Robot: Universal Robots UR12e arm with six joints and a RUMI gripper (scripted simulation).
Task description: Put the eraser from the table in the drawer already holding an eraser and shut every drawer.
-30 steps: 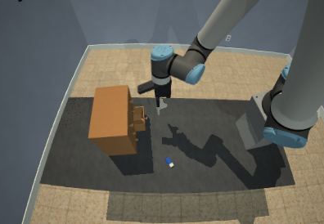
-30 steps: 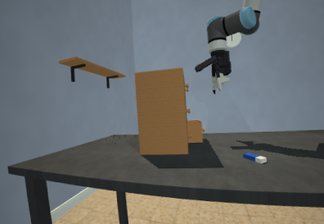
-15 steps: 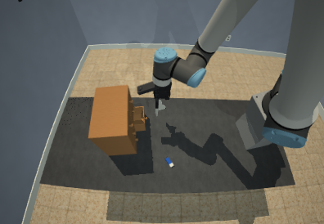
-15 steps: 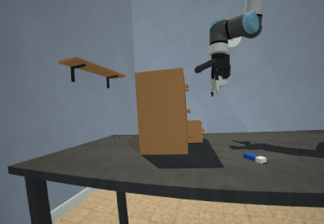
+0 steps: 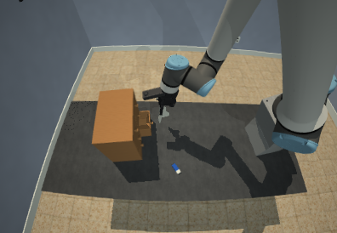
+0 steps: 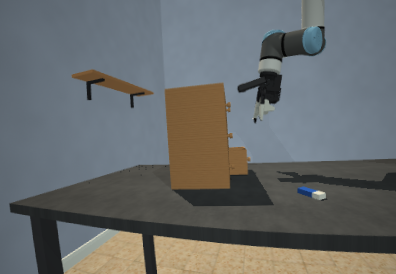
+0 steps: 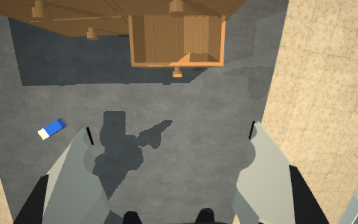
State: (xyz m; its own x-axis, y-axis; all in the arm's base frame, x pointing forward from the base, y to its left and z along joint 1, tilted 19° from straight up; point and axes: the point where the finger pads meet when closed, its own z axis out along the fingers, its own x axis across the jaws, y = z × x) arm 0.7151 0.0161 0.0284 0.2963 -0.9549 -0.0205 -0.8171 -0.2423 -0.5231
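The wooden chest (image 5: 115, 124) stands upright on the dark table; it also shows in the exterior view (image 6: 198, 136). Its bottom drawer (image 7: 176, 41) is pulled partly out and looks empty in the part I see from the wrist view. The upper drawers are shut, with small knobs (image 6: 227, 106). The blue and white eraser (image 5: 176, 168) lies on the table in front of the chest, and shows in the exterior view (image 6: 311, 193) and the wrist view (image 7: 51, 128). My gripper (image 5: 163, 115) (image 6: 260, 114) hangs open and empty high above the table, just in front of the chest's drawer side.
A wooden shelf (image 6: 110, 83) is fixed to the wall left of the chest. The robot's base (image 5: 280, 127) stands at the table's right edge. The table edge and tiled floor (image 7: 320, 75) lie to the right in the wrist view.
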